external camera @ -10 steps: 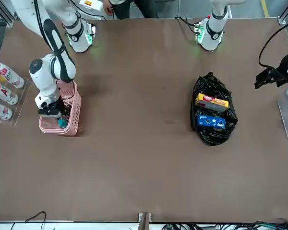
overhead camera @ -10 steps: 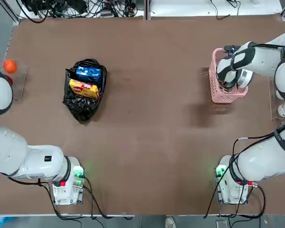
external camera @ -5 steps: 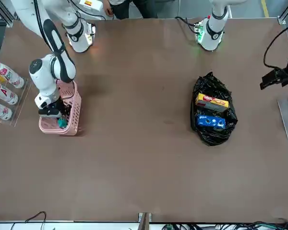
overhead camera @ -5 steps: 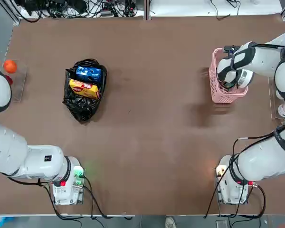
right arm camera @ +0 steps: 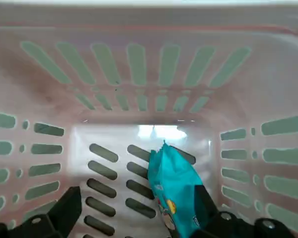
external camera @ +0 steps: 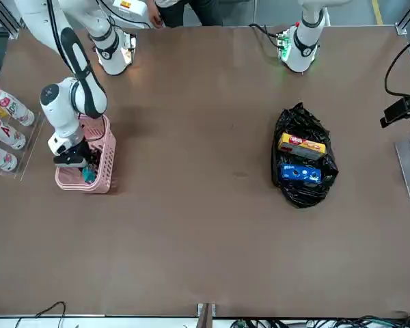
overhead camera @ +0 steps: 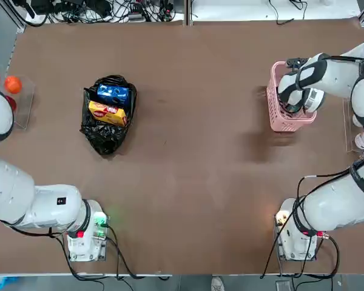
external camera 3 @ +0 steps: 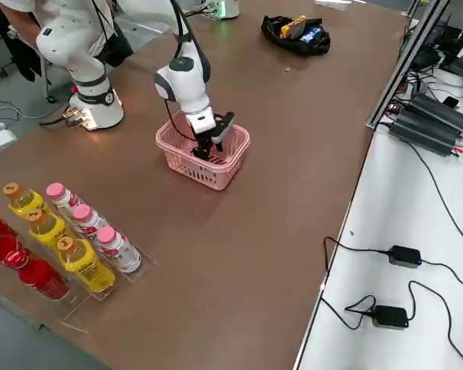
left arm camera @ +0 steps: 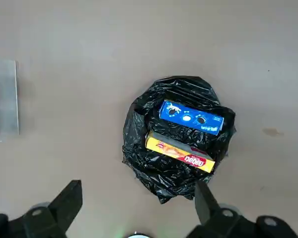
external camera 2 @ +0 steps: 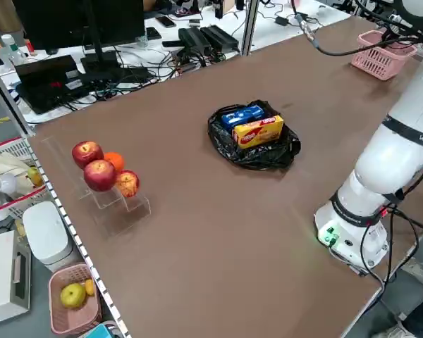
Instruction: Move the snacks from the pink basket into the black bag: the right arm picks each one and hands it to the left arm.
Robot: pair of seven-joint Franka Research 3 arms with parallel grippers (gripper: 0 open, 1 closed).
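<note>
Snacks in bag, packet in basket

On the desk there are two snack boxes, one snack packet, one plastic bag, one basket, three red apples, one orange fruit and three white bottles.

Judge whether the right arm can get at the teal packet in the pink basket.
Probably yes: the right gripper is down inside the pink basket, fingers open, one beside the teal packet, with nothing covering it.
</note>
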